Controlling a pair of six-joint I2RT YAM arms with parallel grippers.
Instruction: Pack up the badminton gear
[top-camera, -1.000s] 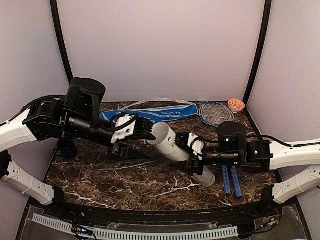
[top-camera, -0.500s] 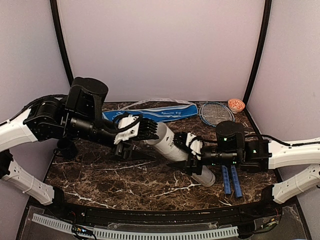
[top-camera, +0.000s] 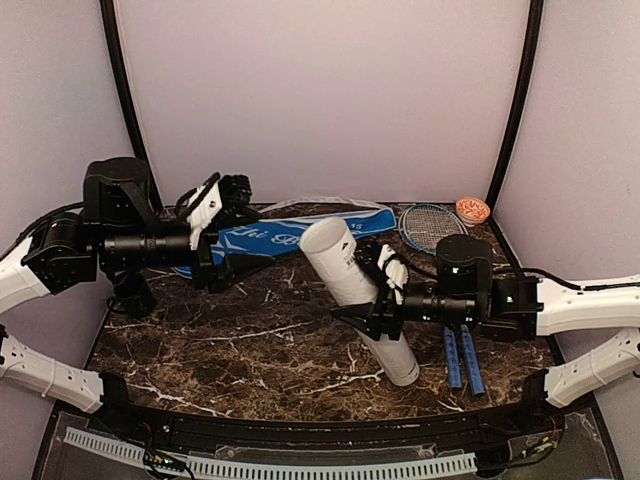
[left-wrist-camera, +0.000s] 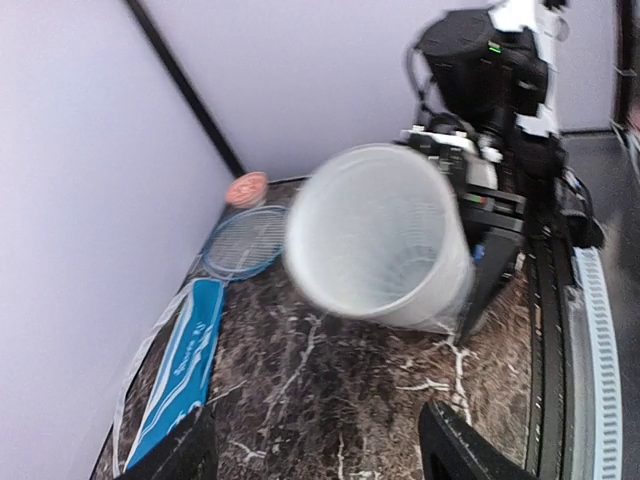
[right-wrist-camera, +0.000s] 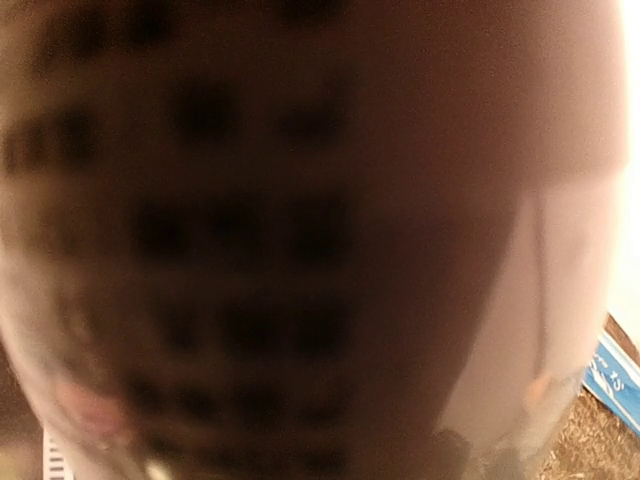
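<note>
Near the front edge of the counter (top-camera: 200, 340), the long white tube (top-camera: 345, 275) leaned, low end down, open mouth raised, the right fingers (top-camera: 386, 280) clamped round its middle. Farther back, the left fingers (top-camera: 210, 200) hung spread and empty above the blue racket cover (top-camera: 300, 232).

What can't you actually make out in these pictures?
- Right wrist view: the white tube fills the frame, too close and blurred, hiding the fingers of the right gripper.
- Left wrist view: the tube's mouth is blurred; its contents cannot be told.
- Top view: the right arm covers the shafts of the rackets; only heads and blue handles show.
- Top view: the blue cover has lettering too small to read.
</note>
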